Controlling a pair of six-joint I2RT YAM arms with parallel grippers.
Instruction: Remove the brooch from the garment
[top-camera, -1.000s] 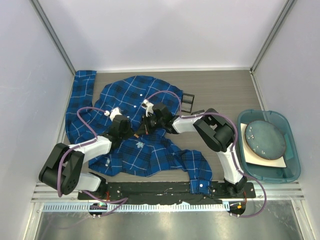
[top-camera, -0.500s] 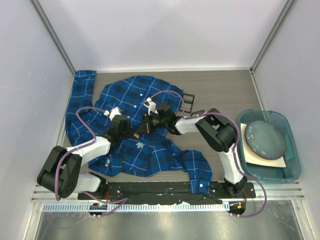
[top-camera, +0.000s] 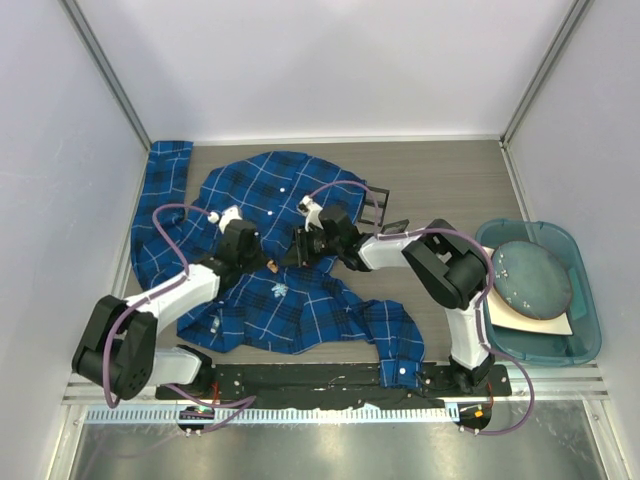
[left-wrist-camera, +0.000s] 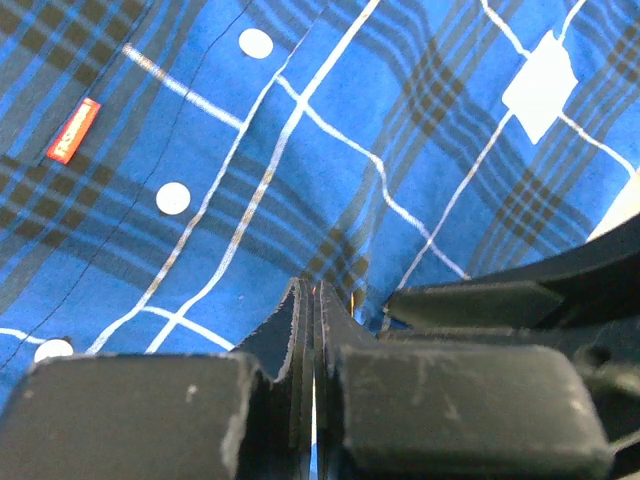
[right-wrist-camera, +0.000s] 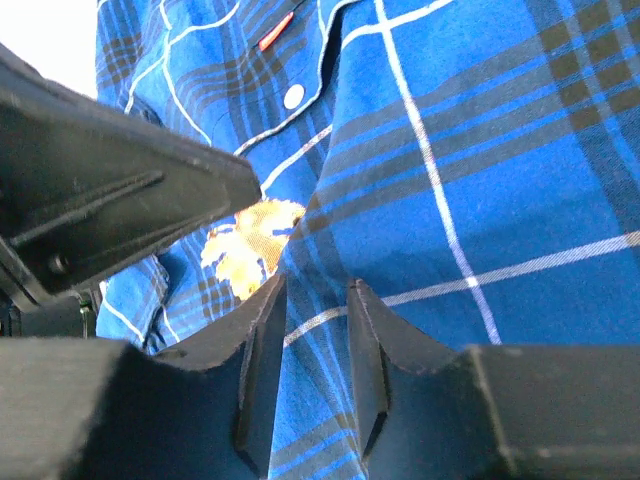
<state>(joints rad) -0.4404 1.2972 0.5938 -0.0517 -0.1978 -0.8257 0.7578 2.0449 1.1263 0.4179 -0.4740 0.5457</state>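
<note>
Right wrist view: the brooch (right-wrist-camera: 250, 240) is held in the left gripper's tips, and the right gripper (right-wrist-camera: 316, 286) stands parted just beside it. The left gripper (left-wrist-camera: 312, 292) is closed, tips above the garment.

From the right wrist the gold brooch (right-wrist-camera: 252, 232) is partly hidden behind the dark left fingers (right-wrist-camera: 130, 195), the lettering on the red label (left-wrist-camera: 73, 131) is too blurred to read, and the garment (left-wrist-camera: 420, 150) runs off the top and right edges of both wrist views.
</note>
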